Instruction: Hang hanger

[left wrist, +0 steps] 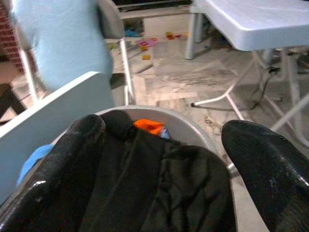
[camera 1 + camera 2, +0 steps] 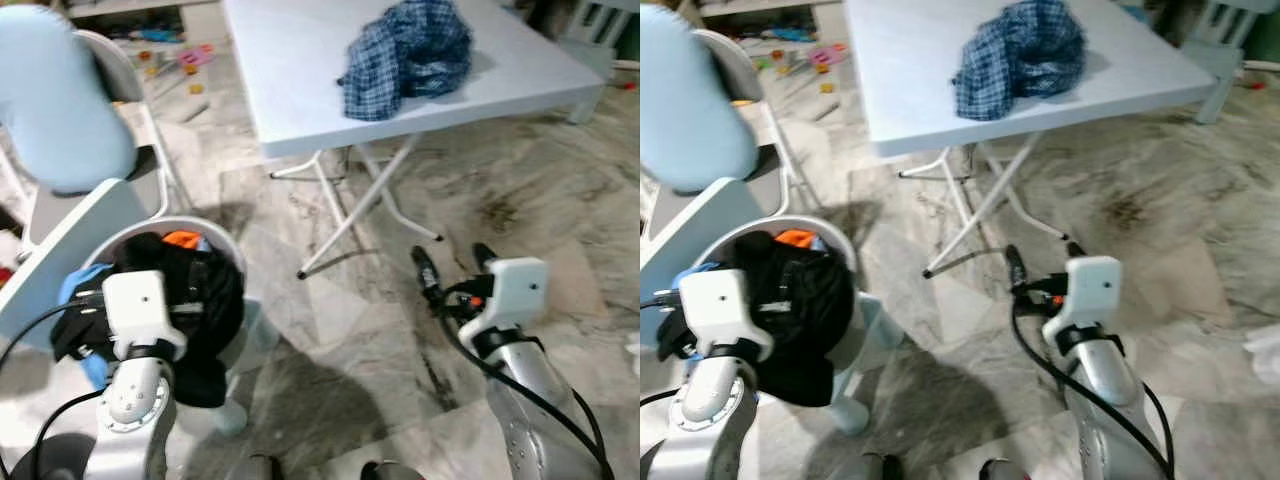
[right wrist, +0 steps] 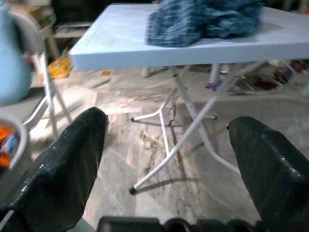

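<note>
Left eye view: two end effectors, left end effector [image 1: 159,159] and right end effector [image 2: 455,265], both spread; one basket [image 2: 232,258].

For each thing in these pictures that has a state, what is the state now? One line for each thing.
Left tool: open, empty, over the laundry basket.
Right tool: open, empty, above the floor, pointing at the table.
Laundry basket: full, black clothes piled over its rim.
Black clothes: crumpled, hanging partly over the basket rim.
Checked shirt: crumpled in a heap on the table.
Folding table: unfolded, standing.
</note>
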Tool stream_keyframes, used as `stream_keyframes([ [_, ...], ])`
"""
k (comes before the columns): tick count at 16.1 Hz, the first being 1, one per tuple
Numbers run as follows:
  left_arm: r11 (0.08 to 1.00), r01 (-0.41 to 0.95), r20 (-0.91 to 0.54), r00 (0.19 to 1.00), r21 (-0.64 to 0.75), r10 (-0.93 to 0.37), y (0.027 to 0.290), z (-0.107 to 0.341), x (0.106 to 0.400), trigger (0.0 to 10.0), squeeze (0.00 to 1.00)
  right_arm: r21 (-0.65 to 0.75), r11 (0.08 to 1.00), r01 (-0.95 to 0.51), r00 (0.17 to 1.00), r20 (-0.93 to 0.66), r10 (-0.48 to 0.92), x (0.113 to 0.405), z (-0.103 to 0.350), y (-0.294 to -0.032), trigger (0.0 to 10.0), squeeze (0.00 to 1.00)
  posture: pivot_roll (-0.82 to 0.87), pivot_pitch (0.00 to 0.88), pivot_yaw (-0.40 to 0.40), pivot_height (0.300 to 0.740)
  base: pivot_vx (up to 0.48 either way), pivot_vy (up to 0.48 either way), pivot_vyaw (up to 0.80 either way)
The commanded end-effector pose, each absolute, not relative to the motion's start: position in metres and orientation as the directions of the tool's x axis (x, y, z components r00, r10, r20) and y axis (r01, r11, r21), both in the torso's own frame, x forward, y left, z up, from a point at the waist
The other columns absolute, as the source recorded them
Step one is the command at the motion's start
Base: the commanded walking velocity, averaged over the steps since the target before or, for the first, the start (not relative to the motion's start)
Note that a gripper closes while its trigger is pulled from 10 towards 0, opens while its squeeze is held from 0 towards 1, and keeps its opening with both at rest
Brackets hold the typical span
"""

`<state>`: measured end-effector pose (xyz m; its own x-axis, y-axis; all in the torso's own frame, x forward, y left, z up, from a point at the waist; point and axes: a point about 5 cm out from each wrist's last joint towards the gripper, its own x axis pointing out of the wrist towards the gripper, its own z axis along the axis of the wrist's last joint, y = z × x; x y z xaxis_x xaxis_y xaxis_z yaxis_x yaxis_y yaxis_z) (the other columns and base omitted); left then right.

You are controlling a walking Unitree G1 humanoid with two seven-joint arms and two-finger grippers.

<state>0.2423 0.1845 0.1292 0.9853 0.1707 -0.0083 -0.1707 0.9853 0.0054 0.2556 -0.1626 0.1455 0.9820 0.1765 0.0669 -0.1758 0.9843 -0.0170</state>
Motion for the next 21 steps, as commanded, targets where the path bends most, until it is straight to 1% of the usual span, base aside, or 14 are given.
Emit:
stream_keyframes([
  [1, 0.985, -0.172, -0.023, 0.985, -0.013, 0.172, 0.183, 0.128, 0.241, 10.0, 0.00, -0.048, 0.983, -0.180, 0.981, 0.067, 0.183, 0.255, 0.147, -0.164, 10.0, 0.00, -0.03, 0.197, 0.005, 0.740, 0.000, 0.000, 0.79],
  [2, 0.988, -0.157, -0.020, 0.987, -0.010, 0.157, 0.180, 0.128, 0.245, 10.0, 0.00, 0.001, 0.985, -0.171, 0.983, 0.071, 0.171, 0.254, 0.147, -0.163, 10.0, 0.00, -0.04, 0.195, 0.004, 0.740, 0.000, 0.000, 0.77],
  [5, 0.989, -0.144, -0.027, 0.989, -0.023, 0.143, 0.176, 0.127, 0.247, 10.0, 0.00, -0.012, 0.983, -0.181, 0.981, 0.071, 0.181, 0.255, 0.147, -0.161, 10.0, 0.00, -0.04, 0.190, 0.004, 0.740, 0.000, 0.000, 0.77],
  [10, 0.987, -0.151, -0.048, 0.988, -0.053, 0.149, 0.176, 0.126, 0.249, 10.0, 0.00, 0.006, 0.981, -0.195, 0.978, 0.077, 0.194, 0.258, 0.148, -0.159, 10.0, 0.00, -0.04, 0.192, 0.005, 0.740, 0.000, 0.000, 0.00],
  [12, 0.988, -0.143, -0.049, 0.989, -0.057, 0.141, 0.175, 0.125, 0.249, 10.0, 0.00, -0.018, 0.973, -0.230, 0.969, 0.085, 0.231, 0.256, 0.149, -0.153, 10.0, 0.00, -0.04, 0.195, 0.007, 0.740, 0.242, 0.000, 0.69],
  [15, 0.988, -0.143, -0.051, 0.989, -0.057, 0.140, 0.175, 0.125, 0.250, 10.0, 0.00, -0.009, 0.974, -0.228, 0.970, 0.084, 0.228, 0.256, 0.148, -0.153, 10.0, 0.00, -0.04, 0.195, 0.007, 0.740, 0.000, 0.000, 0.80],
  [21, 0.990, -0.132, -0.060, 0.990, -0.058, 0.128, 0.172, 0.124, 0.249, 10.0, 0.00, 0.014, 0.974, -0.225, 0.971, 0.083, 0.223, 0.255, 0.148, -0.153, 10.0, 0.00, -0.04, 0.211, 0.004, 0.740, 0.000, 0.000, 0.00],
])
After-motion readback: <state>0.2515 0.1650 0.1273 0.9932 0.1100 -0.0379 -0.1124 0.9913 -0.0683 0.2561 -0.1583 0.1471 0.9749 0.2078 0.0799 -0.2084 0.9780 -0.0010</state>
